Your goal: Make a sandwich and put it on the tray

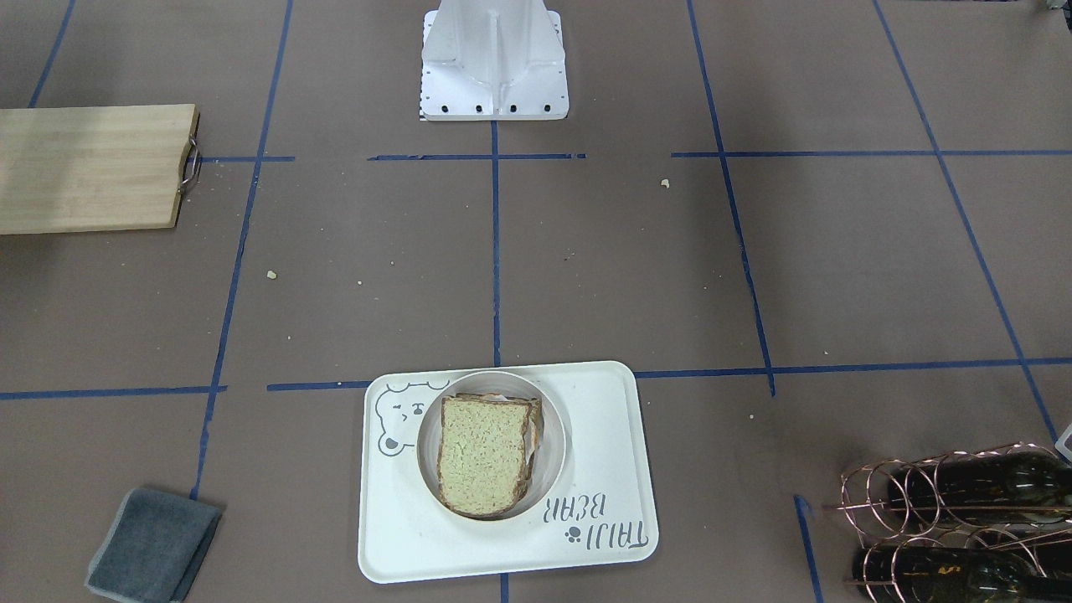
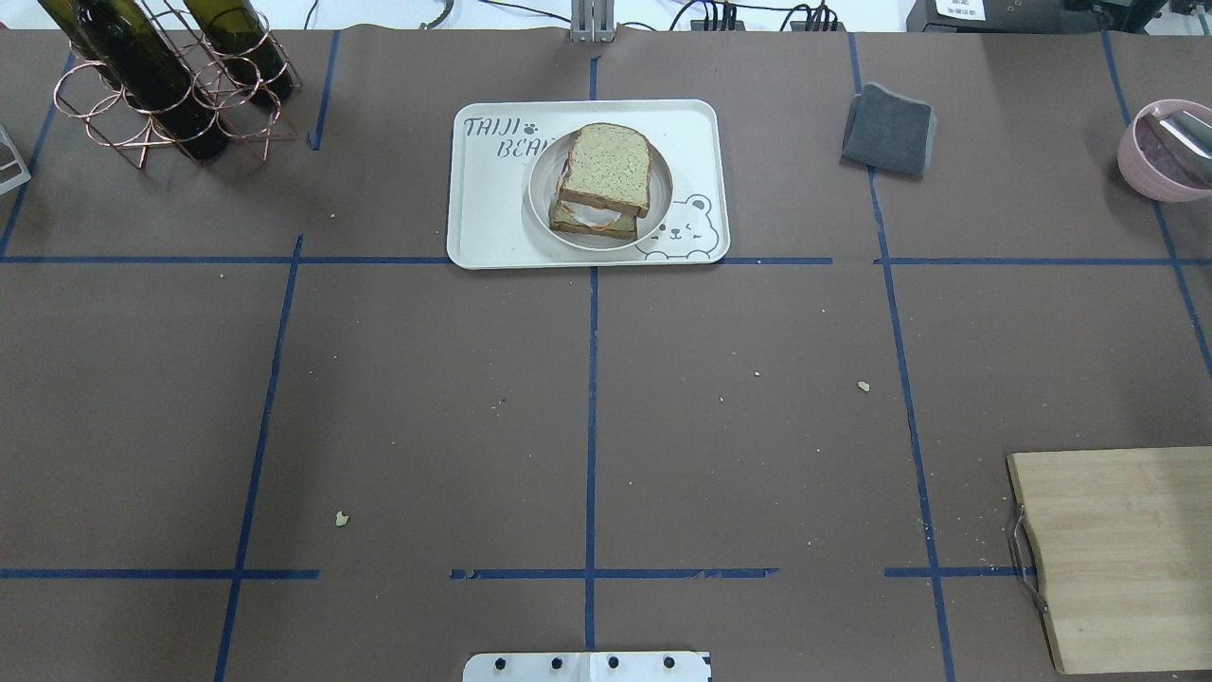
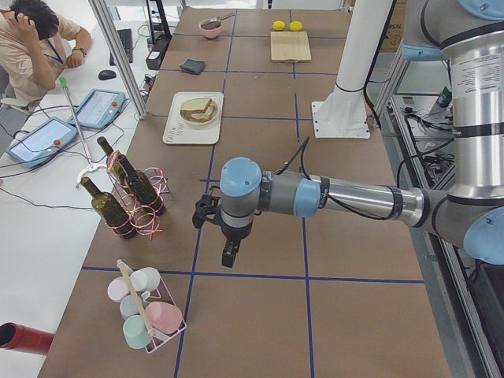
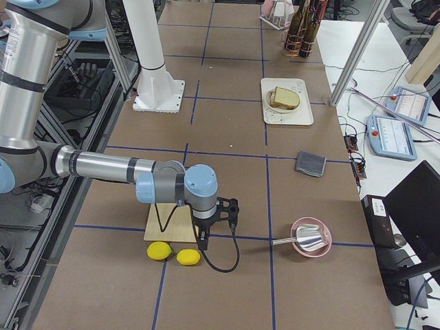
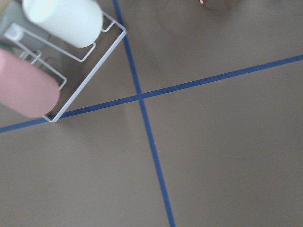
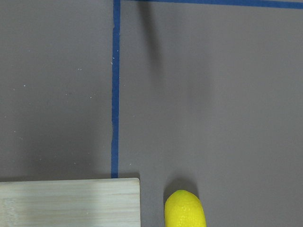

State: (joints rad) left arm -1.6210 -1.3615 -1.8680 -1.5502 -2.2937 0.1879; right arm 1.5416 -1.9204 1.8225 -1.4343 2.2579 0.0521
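The sandwich (image 1: 484, 452) lies on a round plate (image 1: 553, 459) that sits inside the tray (image 1: 607, 435). Its top slice is skewed off the lower one, and pale filling shows between them. Judged from that, the placing looks finished and the job now is to leave it undisturbed. The left pincer (image 3: 228, 256) hangs well away from the tray toward one end of the counter (image 2: 426, 398), the right pincer (image 4: 204, 239) well away toward the other. Both are released. Any arm motion should stay high and wide of the tray, never sweeping over it.
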